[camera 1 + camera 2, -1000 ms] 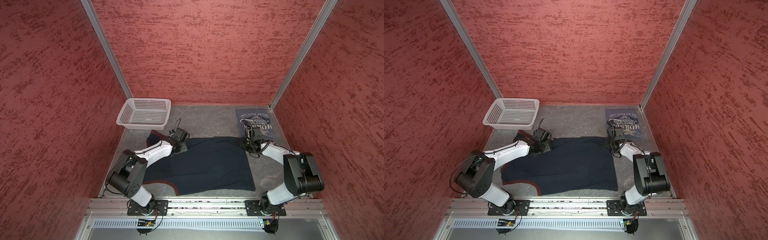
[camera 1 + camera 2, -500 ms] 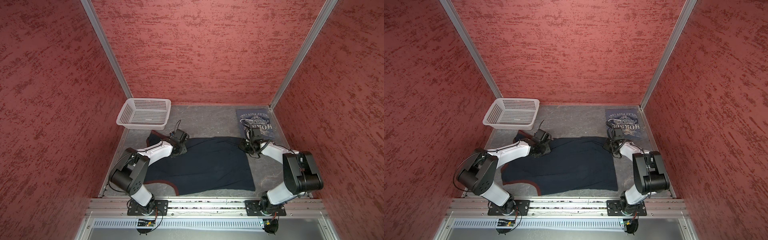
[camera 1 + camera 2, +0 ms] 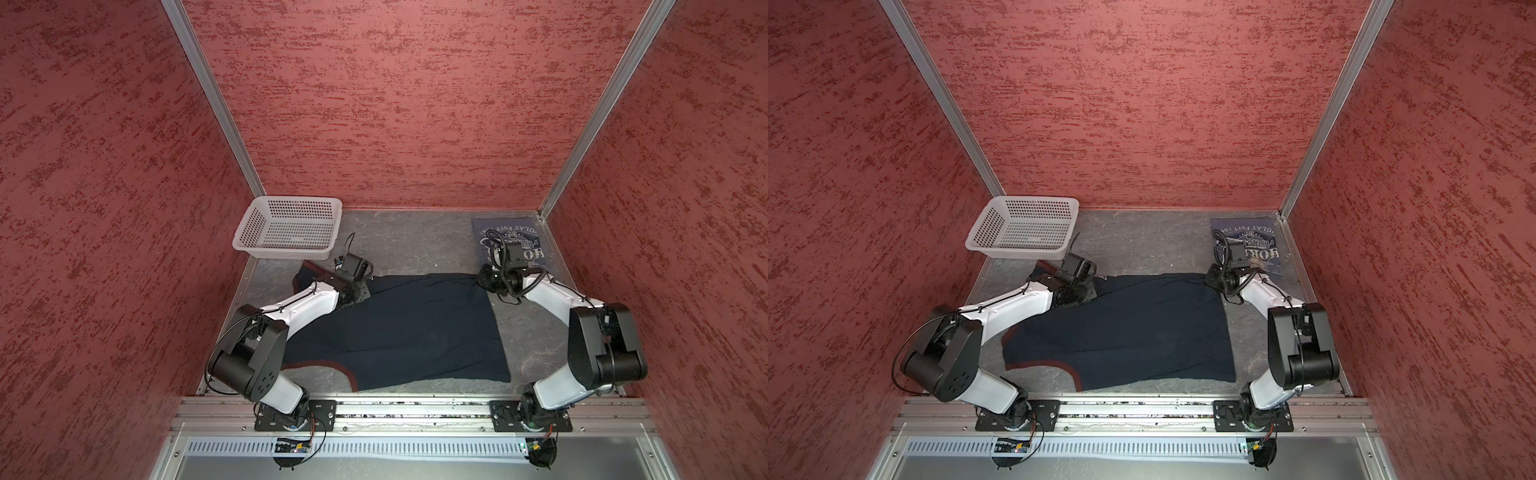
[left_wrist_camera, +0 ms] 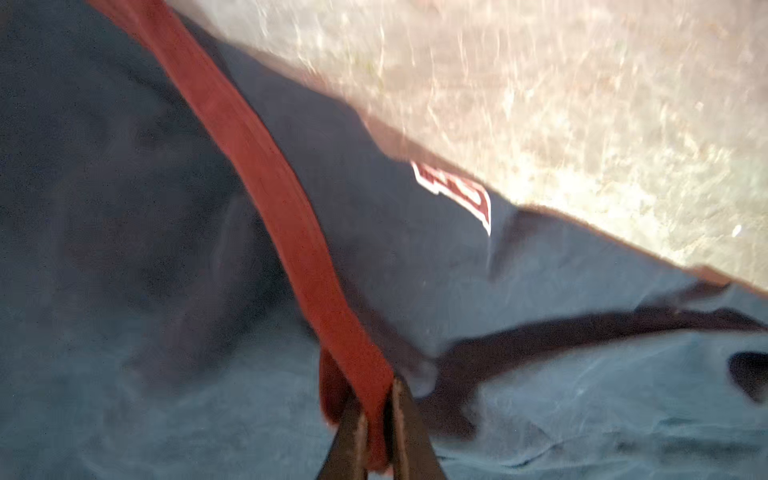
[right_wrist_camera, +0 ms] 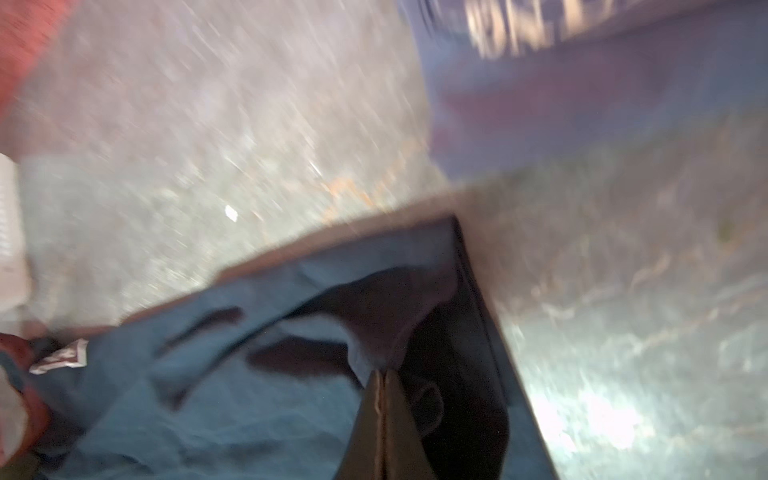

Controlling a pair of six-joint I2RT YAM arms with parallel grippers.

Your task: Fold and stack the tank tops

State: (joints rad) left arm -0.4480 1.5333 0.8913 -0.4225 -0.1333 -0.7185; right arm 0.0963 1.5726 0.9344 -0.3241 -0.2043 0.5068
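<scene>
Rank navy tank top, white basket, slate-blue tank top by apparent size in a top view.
1. navy tank top
2. white basket
3. slate-blue tank top, folded and partly hidden, yet clearly smallest

Basket [image 3: 282, 252]: white perforated plastic, far-left corner, upright.
Tabletop [image 3: 415, 245]: grey, mottled.
Walls [image 3: 395, 104]: red, textured, 3 sides.
Rail [image 3: 415, 409]: alum., front edge.

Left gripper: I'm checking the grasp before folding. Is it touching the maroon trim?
Touching. The left wrist view shows the left gripper shut on the maroon trim of the navy tank top.
</scene>
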